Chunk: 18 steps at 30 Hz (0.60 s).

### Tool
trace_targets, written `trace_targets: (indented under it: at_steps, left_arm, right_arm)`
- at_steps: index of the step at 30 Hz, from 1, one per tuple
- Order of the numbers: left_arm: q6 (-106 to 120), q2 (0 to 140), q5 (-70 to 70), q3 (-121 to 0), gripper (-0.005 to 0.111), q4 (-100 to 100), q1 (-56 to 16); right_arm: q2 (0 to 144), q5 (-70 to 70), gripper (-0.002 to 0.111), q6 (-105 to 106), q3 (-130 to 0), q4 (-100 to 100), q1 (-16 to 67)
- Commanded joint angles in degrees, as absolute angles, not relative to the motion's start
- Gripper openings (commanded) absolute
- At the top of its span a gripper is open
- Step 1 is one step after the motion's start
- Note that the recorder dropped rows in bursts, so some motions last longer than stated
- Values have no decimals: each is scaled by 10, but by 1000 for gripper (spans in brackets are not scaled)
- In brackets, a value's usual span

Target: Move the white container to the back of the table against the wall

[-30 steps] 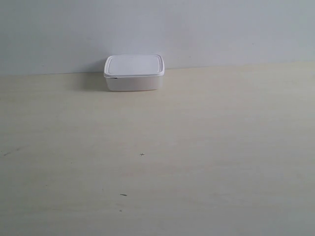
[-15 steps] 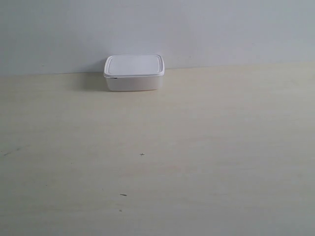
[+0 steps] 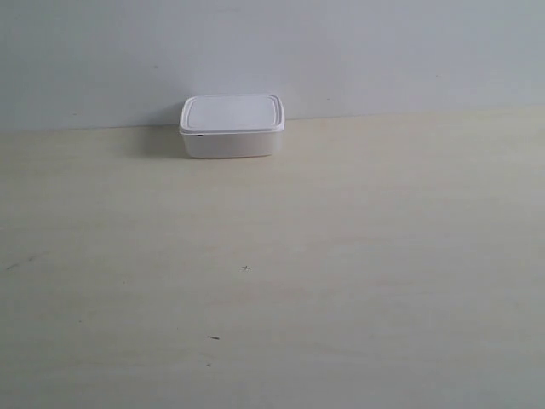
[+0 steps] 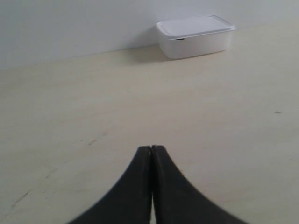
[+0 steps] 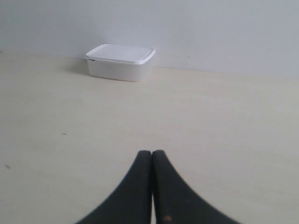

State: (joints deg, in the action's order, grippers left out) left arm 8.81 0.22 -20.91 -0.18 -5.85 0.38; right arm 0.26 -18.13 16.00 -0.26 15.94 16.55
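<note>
The white container stands lidded and upright at the far edge of the cream table, up against the pale grey-blue wall. The left wrist view holds the same container far beyond my left gripper, whose black tips are pressed together with nothing between them. From the right wrist, the container also lies well ahead of my right gripper, which is shut and empty too. Neither arm shows in the exterior view.
A few tiny dark specks mark the table in front of the container. The table's surface stretches flat between both grippers and the wall.
</note>
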Motion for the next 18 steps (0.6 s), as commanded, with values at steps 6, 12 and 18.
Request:
trace_targets:
  at_steps: [6, 12, 18]
  left_arm:
    - [90, 0, -206, 0, 0, -57, 97]
    - [90, 0, -206, 0, 0, -57, 97]
    - [90, 0, -206, 0, 0, -57, 97]
  right_arm:
    - [0, -179, 0, 164, 0, 157, 98]
    - [0, -179, 0, 163, 0, 157, 95]
    - [0, -179, 0, 164, 0, 157, 95]
